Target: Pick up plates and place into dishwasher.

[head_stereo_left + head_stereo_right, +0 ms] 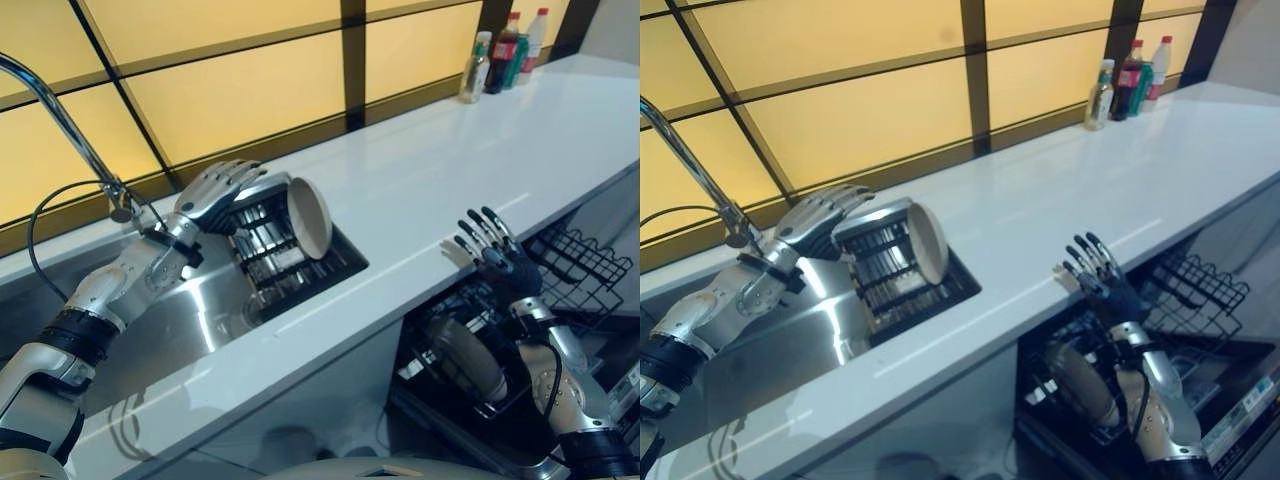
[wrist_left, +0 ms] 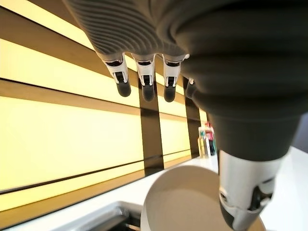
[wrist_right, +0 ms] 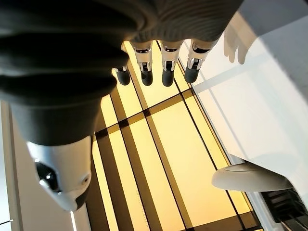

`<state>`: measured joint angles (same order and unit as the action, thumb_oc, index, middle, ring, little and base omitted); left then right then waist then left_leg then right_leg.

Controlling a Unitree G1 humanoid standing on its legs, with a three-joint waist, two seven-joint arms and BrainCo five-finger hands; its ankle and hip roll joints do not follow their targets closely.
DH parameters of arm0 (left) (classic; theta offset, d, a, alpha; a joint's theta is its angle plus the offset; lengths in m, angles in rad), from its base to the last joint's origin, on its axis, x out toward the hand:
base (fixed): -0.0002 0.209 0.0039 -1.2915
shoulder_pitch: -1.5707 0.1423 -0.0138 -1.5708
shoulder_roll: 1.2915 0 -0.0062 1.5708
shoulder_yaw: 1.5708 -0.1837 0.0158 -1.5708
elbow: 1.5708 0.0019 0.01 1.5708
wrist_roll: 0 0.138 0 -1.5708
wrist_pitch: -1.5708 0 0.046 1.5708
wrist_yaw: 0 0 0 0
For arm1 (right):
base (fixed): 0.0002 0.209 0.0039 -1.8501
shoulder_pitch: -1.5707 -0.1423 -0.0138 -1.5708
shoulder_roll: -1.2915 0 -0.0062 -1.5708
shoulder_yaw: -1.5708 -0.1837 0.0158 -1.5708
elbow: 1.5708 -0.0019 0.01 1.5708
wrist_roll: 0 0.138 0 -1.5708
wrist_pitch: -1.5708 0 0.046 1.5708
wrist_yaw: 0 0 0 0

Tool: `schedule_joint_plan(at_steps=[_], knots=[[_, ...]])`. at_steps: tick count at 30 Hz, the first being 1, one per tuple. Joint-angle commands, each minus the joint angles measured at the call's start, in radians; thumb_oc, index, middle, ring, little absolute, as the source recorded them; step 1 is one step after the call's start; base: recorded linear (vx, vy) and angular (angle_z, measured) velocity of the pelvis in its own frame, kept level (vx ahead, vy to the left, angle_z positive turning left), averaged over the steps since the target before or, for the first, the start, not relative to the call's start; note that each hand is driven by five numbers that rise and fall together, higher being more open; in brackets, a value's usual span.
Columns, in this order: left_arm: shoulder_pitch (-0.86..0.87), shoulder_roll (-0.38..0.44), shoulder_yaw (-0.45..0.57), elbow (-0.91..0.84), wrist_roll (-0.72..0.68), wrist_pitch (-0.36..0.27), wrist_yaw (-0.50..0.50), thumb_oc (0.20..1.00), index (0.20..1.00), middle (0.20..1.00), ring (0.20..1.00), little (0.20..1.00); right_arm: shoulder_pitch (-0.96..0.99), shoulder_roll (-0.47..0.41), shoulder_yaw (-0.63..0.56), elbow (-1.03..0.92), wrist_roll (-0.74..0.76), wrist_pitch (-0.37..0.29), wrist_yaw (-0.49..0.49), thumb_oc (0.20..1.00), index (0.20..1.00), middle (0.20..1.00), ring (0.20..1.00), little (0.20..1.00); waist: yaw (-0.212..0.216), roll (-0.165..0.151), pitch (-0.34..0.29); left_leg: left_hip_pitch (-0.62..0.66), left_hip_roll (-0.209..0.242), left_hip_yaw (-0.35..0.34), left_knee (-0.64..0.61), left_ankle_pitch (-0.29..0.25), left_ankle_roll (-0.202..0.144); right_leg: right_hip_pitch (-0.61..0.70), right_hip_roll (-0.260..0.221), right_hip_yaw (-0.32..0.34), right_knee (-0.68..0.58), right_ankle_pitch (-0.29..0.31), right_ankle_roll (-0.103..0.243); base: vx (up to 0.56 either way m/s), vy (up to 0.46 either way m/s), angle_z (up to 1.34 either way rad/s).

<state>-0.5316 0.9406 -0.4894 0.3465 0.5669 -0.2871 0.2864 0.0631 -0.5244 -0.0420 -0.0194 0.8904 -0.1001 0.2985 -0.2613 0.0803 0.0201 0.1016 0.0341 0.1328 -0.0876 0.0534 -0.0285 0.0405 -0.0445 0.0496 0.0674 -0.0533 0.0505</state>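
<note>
Left hand [image 1: 218, 192] reaches over the sink [image 1: 200, 320] to the dish rack [image 1: 275, 250] that sits in it, fingers [image 2: 144, 79] straight and spread, closed on nothing. Its palm hovers well above the rack's far upper corner, just behind the plate [image 1: 310, 217].

That plate stands on edge in the rack, leaning a little, its pale round face turned toward the sink and the left hand. So the task's thing lies just ahead of the left fingertips, on the side away from the faucet [image 1: 60, 120]. In the left wrist view its rim curves up close under the thumb [image 2: 245, 202]; whether the thumb already touches the rim I cannot tell.

Right hand [image 1: 495, 250] is well apart from it, raised at the counter's front edge above the dishwasher rack [image 1: 570, 265], fingers straight and fanned, holding nothing. A plate already in the dishwasher [image 1: 470, 360] stands on edge in the lower rack near that wrist.

My reading: the left hand is much the nearer, and the grasp turns on the plate's upright rim, fingers over the top edge from behind and thumb on the face side.

Bottles [image 1: 500, 55] stand far down the counter against the yellow window panels [image 1: 250, 90], clear of any likely carry path.
</note>
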Motion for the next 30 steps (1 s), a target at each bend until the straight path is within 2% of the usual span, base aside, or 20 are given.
schedule_joint_plan(at_steps=[1, 3, 7, 13, 19, 23, 30], knots=[[-0.112, -0.003, 0.032, 0.043, 0.04, 0.034, 0.071, 1.0, 1.0, 1.0, 1.0, 1.0, -0.055, -0.026, -0.029, -0.023, 0.031, -0.015, 0.055, 1.0, 1.0, 1.0, 1.0, 1.0, -0.012, -0.033, 0.022, -0.029, 0.036, 0.029, 0.055, -0.066, 0.014, -0.103, 0.005, 0.034, 0.057, 0.016, 0.042, 0.01, 0.022, -0.12], [-0.142, -0.006, 0.014, 0.067, 0.022, 0.058, 0.117, 1.0, 1.0, 1.0, 1.0, 1.0, -0.058, -0.042, -0.03, -0.029, 0.033, -0.008, 0.061, 1.0, 1.0, 1.0, 1.0, 1.0, -0.021, -0.031, 0.034, -0.041, 0.038, 0.032, 0.058, -0.062, 0.011, -0.117, 0.007, 0.045, 0.06, 0.019, 0.043, -0.01, 0.022, -0.06], [-0.128, -0.026, 0.053, 0.077, 0.05, 0.046, 0.19, 1.0, 1.0, 1.0, 1.0, 1.0, -0.065, -0.032, -0.039, -0.019, 0.024, -0.011, 0.079, 1.0, 1.0, 1.0, 1.0, 1.0, -0.024, -0.029, 0.056, -0.056, 0.046, 0.04, 0.061, -0.056, 0.006, -0.134, 0.011, 0.059, 0.068, 0.019, 0.044, -0.03, 0.01, -0.08], [-0.124, -0.016, 0.027, 0.07, 0.142, 0.051, 0.166, 1.0, 1.0, 1.0, 1.0, 1.0, -0.03, -0.034, -0.062, -0.048, 0.031, 0.04, 0.092, 1.0, 1.0, 1.0, 1.0, 1.0, -0.039, -0.029, 0.058, -0.047, 0.057, 0.054, 0.059, -0.042, -0.006, -0.122, 0.0, 0.051, 0.074, 0.018, 0.05, 0.07, 0.005, -0.02], [-0.186, 0.006, -0.05, 0.107, 0.23, 0.078, 0.178, 1.0, 1.0, 1.0, 1.0, 1.0, -0.022, -0.063, -0.053, -0.055, 0.018, 0.048, 0.089, 1.0, 1.0, 1.0, 1.0, 1.0, -0.055, -0.023, 0.074, -0.055, 0.061, 0.061, 0.059, -0.03, -0.015, -0.127, -0.009, 0.058, 0.07, 0.028, 0.059, 0.01, -0.001, 0.01], [-0.224, 0.017, -0.087, 0.129, 0.244, 0.094, 0.19, 1.0, 1.0, 1.0, 1.0, 1.0, -0.019, -0.074, -0.068, -0.054, 0.053, 0.056, 0.096, 1.0, 1.0, 1.0, 1.0, 1.0, -0.065, -0.02, 0.083, -0.063, 0.064, 0.067, 0.061, -0.023, -0.02, -0.134, -0.015, 0.06, 0.069, 0.034, 0.064, 0.0, 0.0, 0.0], [-0.239, 0.002, -0.126, 0.149, 0.273, 0.119, 0.214, 1.0, 1.0, 1.0, 1.0, 1.0, -0.01, -0.079, -0.079, -0.064, 0.021, 0.073, 0.121, 1.0, 1.0, 1.0, 1.0, 1.0, -0.083, -0.022, 0.104, -0.073, 0.071, 0.08, 0.075, -0.011, -0.029, -0.138, -0.027, 0.063, 0.075, 0.039, 0.069, 0.01, -0.009, -0.02]])
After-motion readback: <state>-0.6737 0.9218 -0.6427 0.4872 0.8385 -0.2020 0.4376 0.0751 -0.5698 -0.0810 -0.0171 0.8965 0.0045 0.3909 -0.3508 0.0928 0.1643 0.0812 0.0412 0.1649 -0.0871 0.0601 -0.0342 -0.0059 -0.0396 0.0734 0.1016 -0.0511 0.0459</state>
